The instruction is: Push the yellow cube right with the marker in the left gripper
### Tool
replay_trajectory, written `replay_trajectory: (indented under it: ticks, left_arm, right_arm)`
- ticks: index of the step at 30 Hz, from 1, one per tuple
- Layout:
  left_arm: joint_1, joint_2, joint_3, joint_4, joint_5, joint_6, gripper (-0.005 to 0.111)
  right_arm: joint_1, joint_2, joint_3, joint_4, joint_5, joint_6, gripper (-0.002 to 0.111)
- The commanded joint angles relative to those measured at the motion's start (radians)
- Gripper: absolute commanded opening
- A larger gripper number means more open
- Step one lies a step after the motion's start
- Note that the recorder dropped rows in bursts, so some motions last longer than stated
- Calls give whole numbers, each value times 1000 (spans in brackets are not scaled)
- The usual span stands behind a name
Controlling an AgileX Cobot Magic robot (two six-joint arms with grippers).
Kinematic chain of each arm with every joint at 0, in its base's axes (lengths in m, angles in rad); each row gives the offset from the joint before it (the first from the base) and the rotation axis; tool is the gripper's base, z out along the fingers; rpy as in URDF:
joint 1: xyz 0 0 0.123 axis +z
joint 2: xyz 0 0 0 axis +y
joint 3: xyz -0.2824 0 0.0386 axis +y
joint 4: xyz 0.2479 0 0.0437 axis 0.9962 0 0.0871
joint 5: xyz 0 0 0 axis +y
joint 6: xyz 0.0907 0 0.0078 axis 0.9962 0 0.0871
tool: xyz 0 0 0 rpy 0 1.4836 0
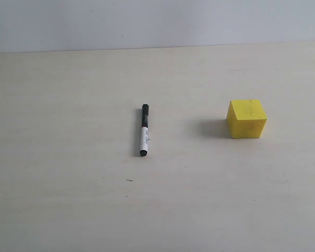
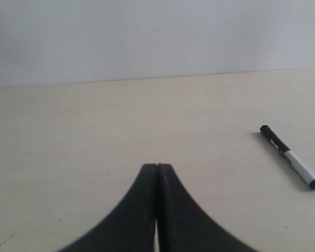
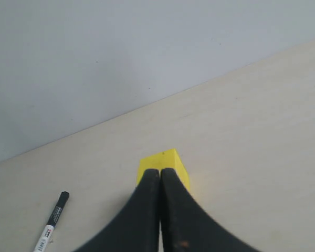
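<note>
The marker (image 1: 144,130) lies flat on the pale table, black cap pointing away, white barrel toward the front; no gripper holds it. It also shows in the left wrist view as the marker (image 2: 291,156) and partly in the right wrist view as the marker (image 3: 51,222). The yellow cube (image 1: 246,118) sits to the marker's right, well apart from it. My left gripper (image 2: 157,167) is shut with nothing between its fingers, off to one side of the marker. My right gripper (image 3: 160,171) is shut and empty, its tips in front of the yellow cube (image 3: 165,160). Neither gripper appears in the exterior view.
The table (image 1: 68,199) is a bare cream surface meeting a light grey wall (image 1: 157,21) at the back. A tiny dark speck (image 1: 129,180) lies in front of the marker.
</note>
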Motion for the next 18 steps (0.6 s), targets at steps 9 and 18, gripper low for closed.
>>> replay_trajectory:
  ticks: [9,18]
  left_arm:
    - [1,-5,2,-2,-3,-9,0]
    - [34,-5,2,-2,-3,-9,0]
  right_arm:
    - [-6,-4,4,-3,-15,-5,0]
    - [-6,-4,4,-3,-15,-5,0]
